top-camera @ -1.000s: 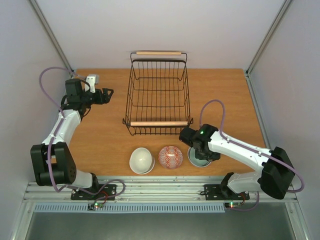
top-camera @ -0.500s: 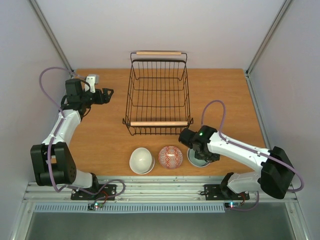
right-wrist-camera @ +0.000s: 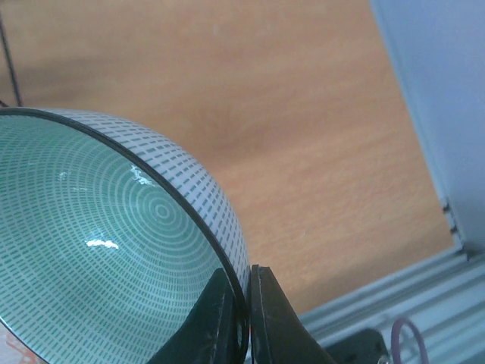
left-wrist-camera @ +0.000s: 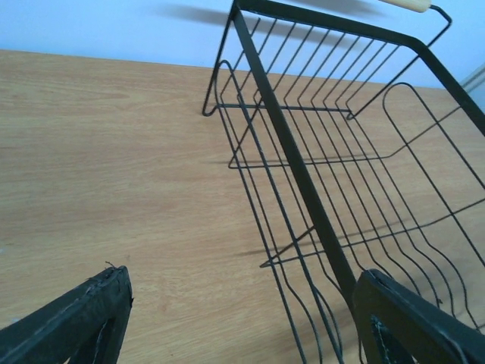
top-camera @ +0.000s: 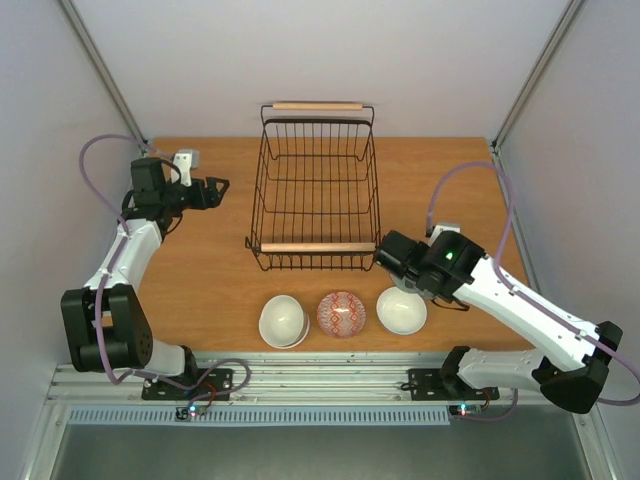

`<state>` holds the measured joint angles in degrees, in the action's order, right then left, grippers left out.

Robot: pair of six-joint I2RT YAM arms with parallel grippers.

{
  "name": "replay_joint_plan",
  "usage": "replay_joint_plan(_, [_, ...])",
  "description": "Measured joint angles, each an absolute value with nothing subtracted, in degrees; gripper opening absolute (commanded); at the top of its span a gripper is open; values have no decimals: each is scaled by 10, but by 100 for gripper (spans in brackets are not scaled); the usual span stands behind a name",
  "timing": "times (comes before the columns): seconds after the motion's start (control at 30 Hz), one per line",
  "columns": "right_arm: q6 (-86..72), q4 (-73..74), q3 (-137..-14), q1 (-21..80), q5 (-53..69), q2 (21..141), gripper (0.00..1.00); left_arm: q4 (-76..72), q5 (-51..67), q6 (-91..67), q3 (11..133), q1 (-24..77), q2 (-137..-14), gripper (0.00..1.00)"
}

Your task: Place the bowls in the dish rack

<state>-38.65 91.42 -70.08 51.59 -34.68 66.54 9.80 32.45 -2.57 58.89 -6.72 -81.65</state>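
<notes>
Right pincer (right-wrist-camera: 246, 303) is clenched on the green bowl (right-wrist-camera: 98, 250), its two fingers (right-wrist-camera: 216, 315) pinching the black rim, one inside and one outside. That bowl hangs tilted off the counter (top-camera: 200, 270). It is ringed pale green within and dashed on its outer wall. From above it is hidden under the wrist. Left pincer (left-wrist-camera: 242, 318) stands released, jaws wide apart, gripping nothing.

The rack (top-camera: 317, 190) sits mid-counter toward the far side, with one wooden handle at its far end and one at its near end. Bare wood shows through its wire floor. Three bowls sit outside it in a row by the near edge: a cream bowl (top-camera: 283, 320) on the left, a red bowl (top-camera: 341, 313) in the middle and a white bowl (top-camera: 401, 311) on the right, each just beside the next.

The counter is brown wood grain, closed in by pale walls (top-camera: 300, 60), with a metal rail (top-camera: 300, 385) along the near edge.

The right arm runs from its base at the near right, elbow out toward the right edge. Its forearm slants back to the rack's near right corner, with the wrist just beyond the white bowl. The left arm stretches along the left edge toward the far left corner. Its wrist is turned right, so the pincer points at the rack's left wall, near it but apart.
</notes>
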Motion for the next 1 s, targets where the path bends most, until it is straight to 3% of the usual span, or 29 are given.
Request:
replay_joint_plan(0.2, [-306,915,-833,516,-424,710,1,119,374,-23,599,-66,-810,78])
replay_joint_plan(0.43, [-84,750,-983,515,-452,840,1,183,439,-19,676,-23,-796,75])
replay_joint_plan(0.67, [57,599,-1065,476,-385,967,1,244,486,-8,732,18,-780,73])
replay_joint_plan(1.0, [124,542,-1195,443,-295,1089,1,293,494,20,741,98,-784,74])
